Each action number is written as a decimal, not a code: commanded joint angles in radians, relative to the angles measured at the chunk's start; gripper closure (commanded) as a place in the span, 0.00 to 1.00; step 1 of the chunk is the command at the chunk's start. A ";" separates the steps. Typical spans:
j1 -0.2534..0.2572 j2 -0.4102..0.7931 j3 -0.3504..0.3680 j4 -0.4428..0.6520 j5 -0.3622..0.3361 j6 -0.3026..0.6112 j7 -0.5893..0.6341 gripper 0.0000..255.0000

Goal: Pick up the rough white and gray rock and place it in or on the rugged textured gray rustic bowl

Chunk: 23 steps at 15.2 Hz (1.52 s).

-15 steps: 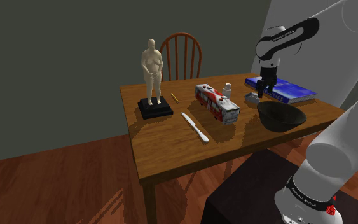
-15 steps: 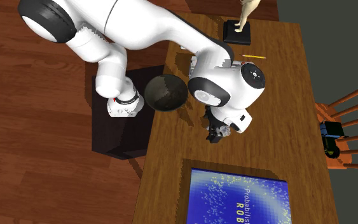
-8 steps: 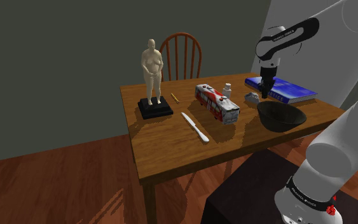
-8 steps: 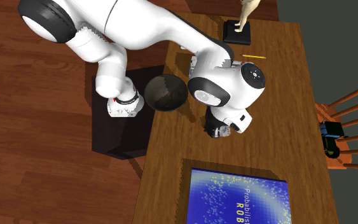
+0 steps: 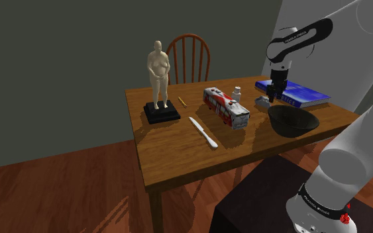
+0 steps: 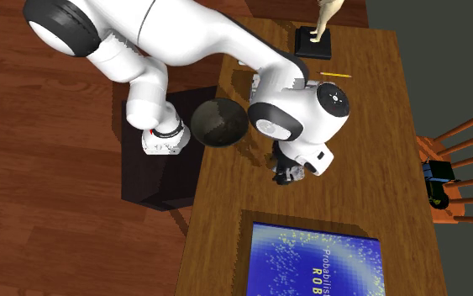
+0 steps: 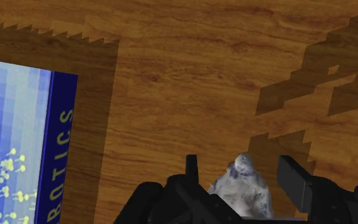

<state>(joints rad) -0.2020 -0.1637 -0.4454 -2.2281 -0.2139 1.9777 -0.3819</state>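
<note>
**Shoulder view.** The wooden table [image 5: 178, 149] takes up the middle of the frame. At its right end the gripper [image 5: 275, 97] points straight down, its tips at the rock [image 5: 263, 102]. The rock is a small grey-white lump low on the wood, just in front of the blue book [image 5: 297, 94]. The dark bowl [image 5: 293, 122] stands nearer the lower right, close to the rock but apart from it.

Toward the centre are a red-and-white toy bus [image 5: 226, 107], a small white bottle [image 5: 236, 95] and a knife [image 5: 203, 132]. Further to the upper left a pale figurine [image 5: 157, 69] stands on a black base, with a wooden chair [image 5: 189, 56] behind it.

**Second exterior view, from above.** The white arm [image 6: 302, 109] hangs over the gripper [image 6: 285, 174] at frame centre. The bowl [image 6: 219, 123] sits to its left by the table edge, and the book [image 6: 314, 261] lies along the bottom.

**Wrist view.** The black fingers [image 7: 295, 178] are spread open on either side of the rock [image 7: 244, 191], not yet clasping it — its knobbly top is level with the fingertips. The book [image 7: 18, 140] lies well off to one side of the gripper, and jagged shadows [image 7: 323, 70] fall on the wood beyond.
</note>
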 commanded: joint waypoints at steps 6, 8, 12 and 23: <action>0.007 0.002 -0.012 -0.075 0.124 0.294 0.105 0.00; 0.009 0.020 -0.016 -0.086 0.133 0.322 0.099 0.00; 0.011 0.054 -0.022 -0.103 0.150 0.371 0.085 0.00; 0.011 0.054 -0.022 -0.103 0.150 0.371 0.085 1.00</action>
<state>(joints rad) -0.1914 -0.1093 -0.4671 -2.3312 -0.0638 2.3485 -0.2965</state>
